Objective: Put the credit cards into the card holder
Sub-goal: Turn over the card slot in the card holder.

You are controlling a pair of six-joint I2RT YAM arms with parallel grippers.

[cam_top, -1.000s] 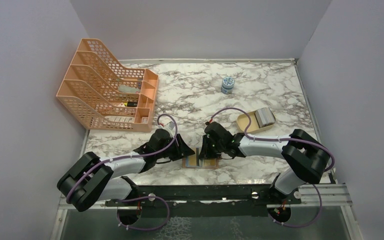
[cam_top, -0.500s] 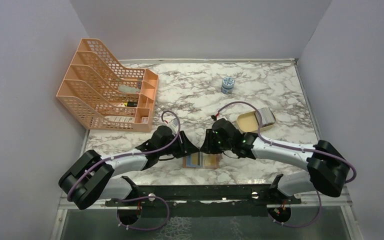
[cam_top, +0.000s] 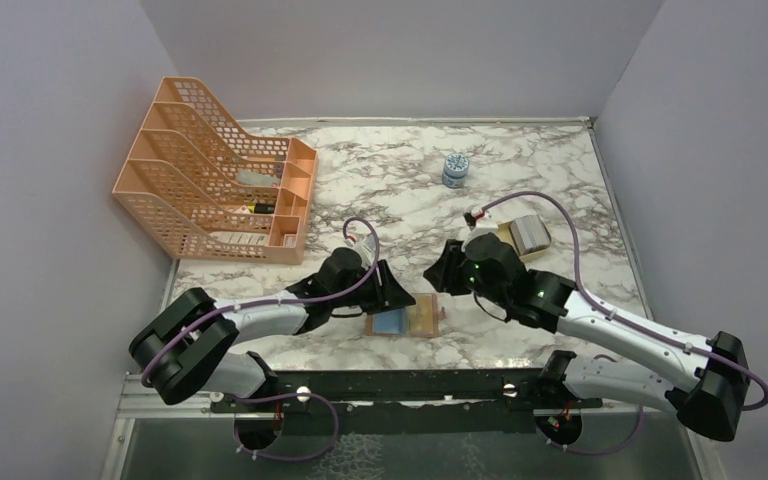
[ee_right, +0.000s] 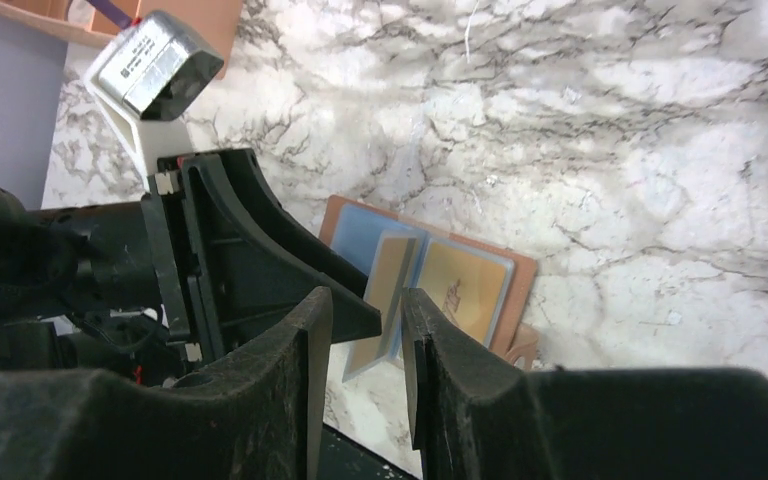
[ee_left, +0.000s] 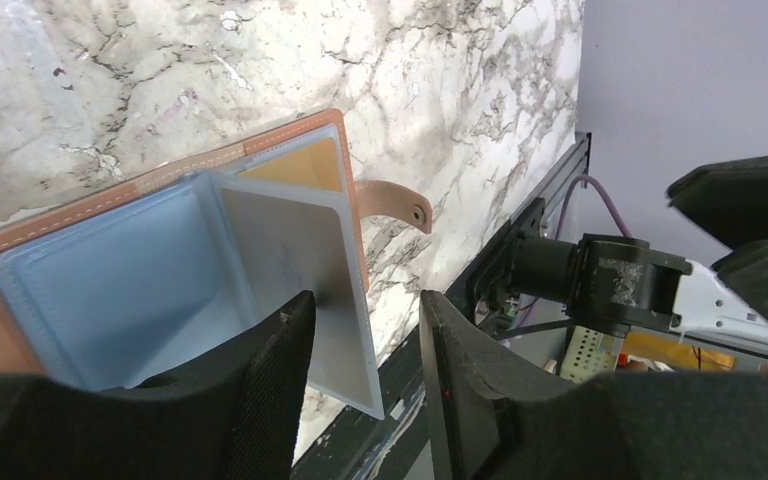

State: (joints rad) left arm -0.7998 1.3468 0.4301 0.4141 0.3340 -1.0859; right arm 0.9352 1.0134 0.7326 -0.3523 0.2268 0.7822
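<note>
The tan card holder (cam_top: 406, 320) lies open on the marble near the front edge. Its left half shows a light-blue card (ee_left: 110, 290) in a clear sleeve, its right half a gold-brown card (ee_right: 465, 285). One sleeve leaf (ee_left: 295, 260) stands upright. It looks grey in the left wrist view and gold-brown (ee_right: 388, 290) in the right wrist view. My left gripper (ee_left: 365, 310) (cam_top: 398, 290) is open and low over the holder, with the leaf leaning on one finger (ee_left: 280, 370). The strap (ee_left: 400, 205) lies loose. My right gripper (ee_right: 365, 300) (cam_top: 438, 272) is open, empty and raised beside the holder.
An orange mesh file rack (cam_top: 220, 190) stands at the back left. A small patterned jar (cam_top: 454, 170) sits at the back centre. Behind my right arm is a beige oval tray (cam_top: 490, 240) with a grey block (cam_top: 528, 232). A black rail (cam_top: 410, 385) runs along the table's front edge.
My right gripper has opened, let go and drawn back up to the right, off the card holder. My left gripper has shifted right over the holder, and the leaf now leans on it.
</note>
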